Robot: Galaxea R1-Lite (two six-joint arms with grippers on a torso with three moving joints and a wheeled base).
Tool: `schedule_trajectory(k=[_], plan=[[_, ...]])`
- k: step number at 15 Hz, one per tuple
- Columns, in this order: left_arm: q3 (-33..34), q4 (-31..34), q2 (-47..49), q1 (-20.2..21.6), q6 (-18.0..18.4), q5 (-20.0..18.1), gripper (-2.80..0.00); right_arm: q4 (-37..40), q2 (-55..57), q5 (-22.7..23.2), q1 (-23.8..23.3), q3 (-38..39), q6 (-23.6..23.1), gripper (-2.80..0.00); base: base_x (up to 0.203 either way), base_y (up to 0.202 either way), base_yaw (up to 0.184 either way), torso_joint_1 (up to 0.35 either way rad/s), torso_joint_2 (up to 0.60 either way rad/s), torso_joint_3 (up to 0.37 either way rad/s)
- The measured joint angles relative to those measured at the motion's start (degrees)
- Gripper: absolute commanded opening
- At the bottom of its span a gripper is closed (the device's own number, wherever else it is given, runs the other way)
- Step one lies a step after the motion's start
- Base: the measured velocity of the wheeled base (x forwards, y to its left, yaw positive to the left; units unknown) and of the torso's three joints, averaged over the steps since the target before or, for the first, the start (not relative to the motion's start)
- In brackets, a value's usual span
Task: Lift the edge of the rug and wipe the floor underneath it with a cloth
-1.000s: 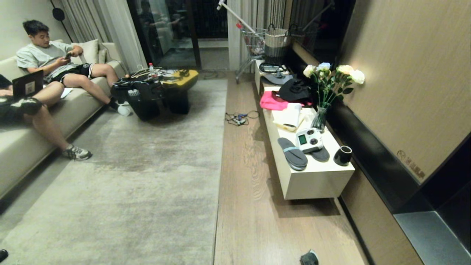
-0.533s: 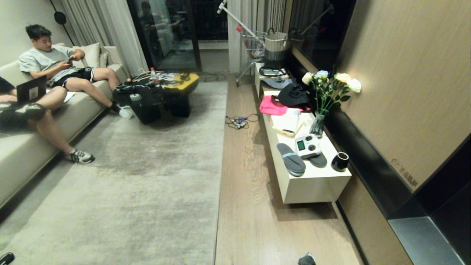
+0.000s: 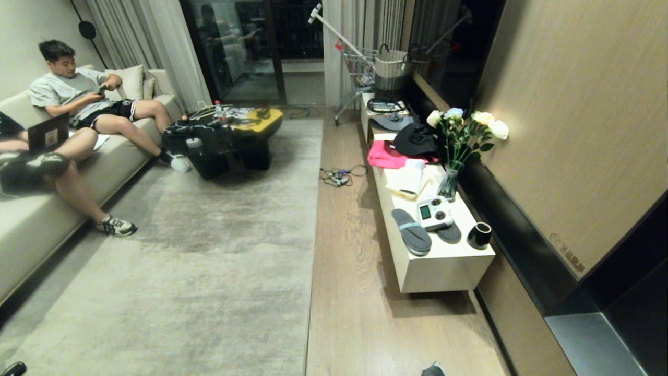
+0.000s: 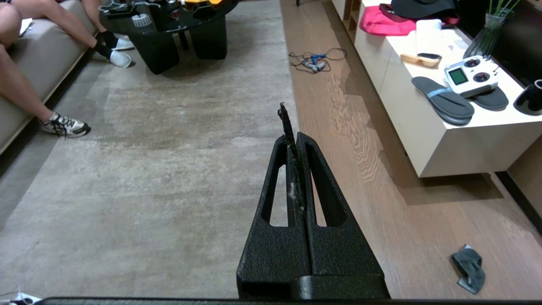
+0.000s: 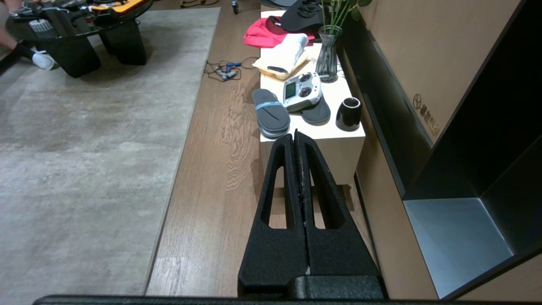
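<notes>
The rug edge (image 3: 312, 250) runs straight away from me, with the pale grey rug to its left and lying flat. The floor (image 3: 355, 292) is a strip of brown wood planks between the rug and a low cabinet. The cloth (image 3: 433, 370), a small dark grey rag, lies on the planks at the bottom edge of the head view; it also shows in the left wrist view as the cloth (image 4: 468, 269). Neither arm shows in the head view. My left gripper (image 4: 295, 136) hangs shut above the rug edge (image 4: 288, 63), holding nothing. My right gripper (image 5: 295, 136) is shut and empty over the planks by the cabinet.
A low white cabinet (image 3: 449, 261) along the right wall carries slippers, a controller, a black cup and a vase of flowers. A cable tangle (image 3: 339, 175) lies on the planks farther off. A black coffee table (image 3: 224, 136) stands on the rug. Two people sit on the sofa (image 3: 31, 219), feet on the rug.
The whole head view has shifted as the camera rose: the cloth has slid to the bottom edge of the picture. No object in the room has moved.
</notes>
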Motion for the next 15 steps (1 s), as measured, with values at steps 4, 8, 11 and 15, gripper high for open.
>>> schedule_trajectory(k=[4, 8, 11, 15], plan=[[0.0, 0.0, 0.0, 0.0, 0.0, 0.0, -2.8, 0.0, 0.0, 0.0, 0.0, 0.0, 0.0, -2.8, 0.0, 0.0, 0.0, 0.143, -0.33, -0.184], [0.0, 0.0, 0.0, 0.0, 0.0, 0.0, -2.8, 0.0, 0.0, 0.0, 0.0, 0.0, -0.1, -2.8, 0.0, 0.0, 0.0, 0.05, -0.13, -0.063], [0.0, 0.0, 0.0, 0.0, 0.0, 0.0, -2.8, 0.0, 0.0, 0.0, 0.0, 0.0, -0.2, -2.8, 0.0, 0.0, 0.0, 0.0, 0.0, 0.0], [0.0, 0.0, 0.0, 0.0, 0.0, 0.0, -2.8, 0.0, 0.0, 0.0, 0.0, 0.0, -0.2, -2.8, 0.0, 0.0, 0.0, 0.0, 0.0, 0.0]])
